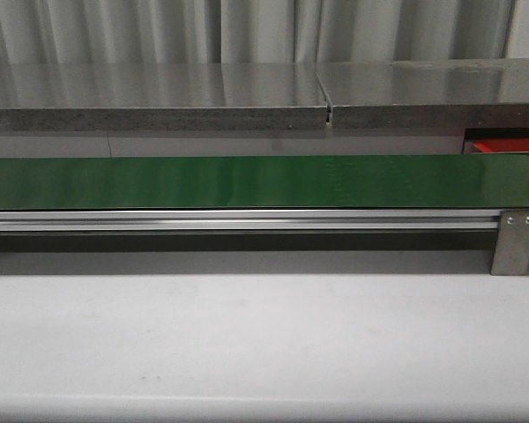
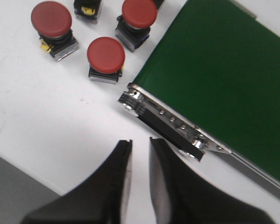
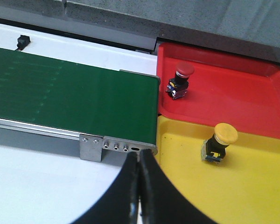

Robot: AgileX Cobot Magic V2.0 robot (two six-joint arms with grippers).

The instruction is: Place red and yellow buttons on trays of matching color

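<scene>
In the left wrist view three red buttons [image 2: 106,55], [image 2: 51,21], [image 2: 139,14] stand on the white table beside the end of the green belt [image 2: 224,79]. My left gripper [image 2: 140,142] hovers over bare table short of them, open by a narrow gap with nothing in it. The right wrist view shows a red tray [image 3: 233,93] holding one red button [image 3: 181,79], and a yellow tray [image 3: 252,186] holding one yellow button [image 3: 219,142]. My right gripper [image 3: 139,158] is shut and empty, at the belt's end next to the yellow tray. Neither gripper shows in the front view.
A fourth button body [image 2: 87,7] is cut off at the left wrist view's edge. The green conveyor belt [image 1: 247,181] with its metal rail [image 1: 247,220] crosses the front view, a grey counter [image 1: 159,97] behind it. A small black sensor [image 3: 22,41] sits beyond the belt.
</scene>
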